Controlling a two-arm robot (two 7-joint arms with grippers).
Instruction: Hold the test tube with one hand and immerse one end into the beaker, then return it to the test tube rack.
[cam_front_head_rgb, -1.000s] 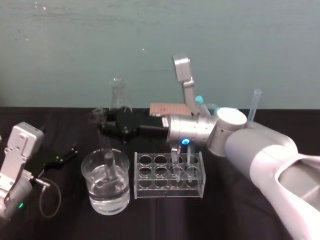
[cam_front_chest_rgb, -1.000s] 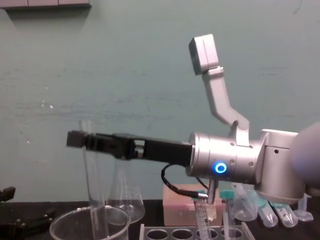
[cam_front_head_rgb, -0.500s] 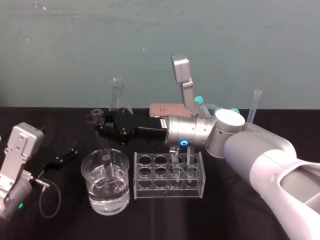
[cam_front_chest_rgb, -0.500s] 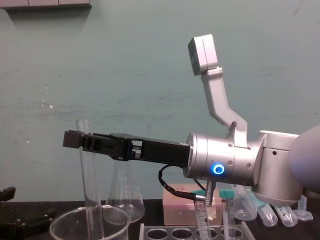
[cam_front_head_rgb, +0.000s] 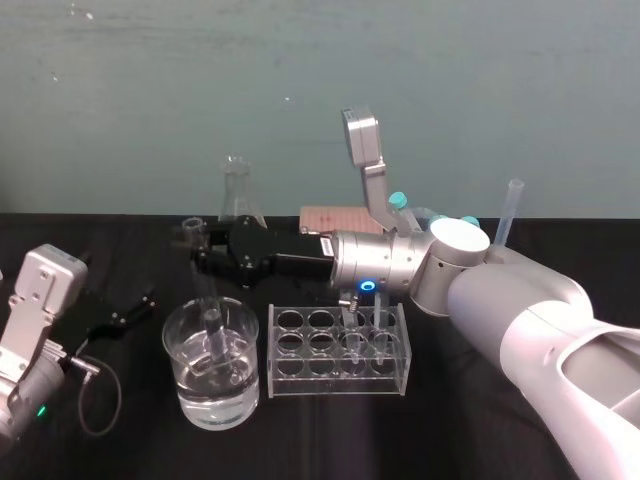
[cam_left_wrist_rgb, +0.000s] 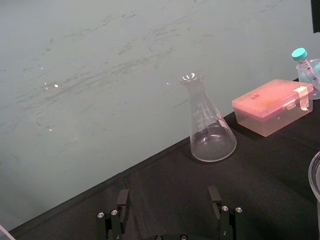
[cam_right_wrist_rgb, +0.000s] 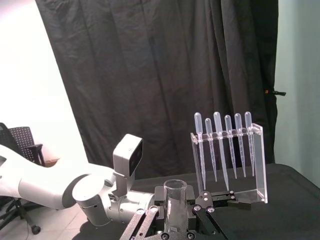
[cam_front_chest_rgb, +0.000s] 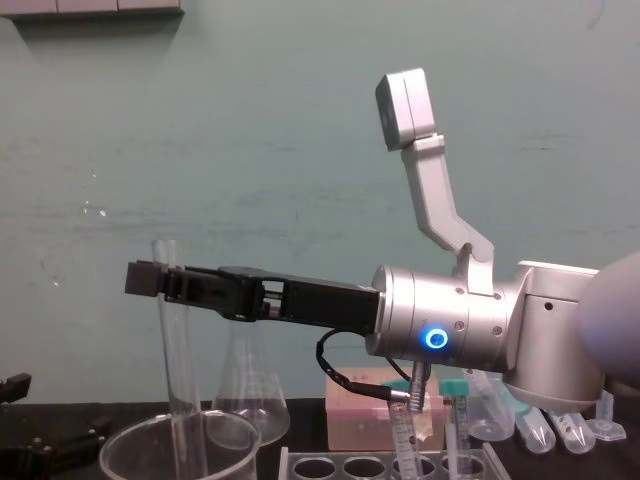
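Above the left part of the black table (cam_front_head_rgb: 330, 440), the right gripper (cam_front_head_rgb: 203, 250) stretches out level, clamped on the upper part of the test tube (cam_front_head_rgb: 213, 322). At far left the left gripper (cam_front_head_rgb: 128, 312) lies parked, fingers apart. The rack (cam_front_head_rgb: 338, 383) stands just right of the beaker (cam_front_head_rgb: 180, 375). The test tube stands nearly upright, its lower end inside the beaker.

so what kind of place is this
Probably a chemistry lab set up for robot work: a test tube rack, a glass beaker, a conical flask and a stand of pipettes.
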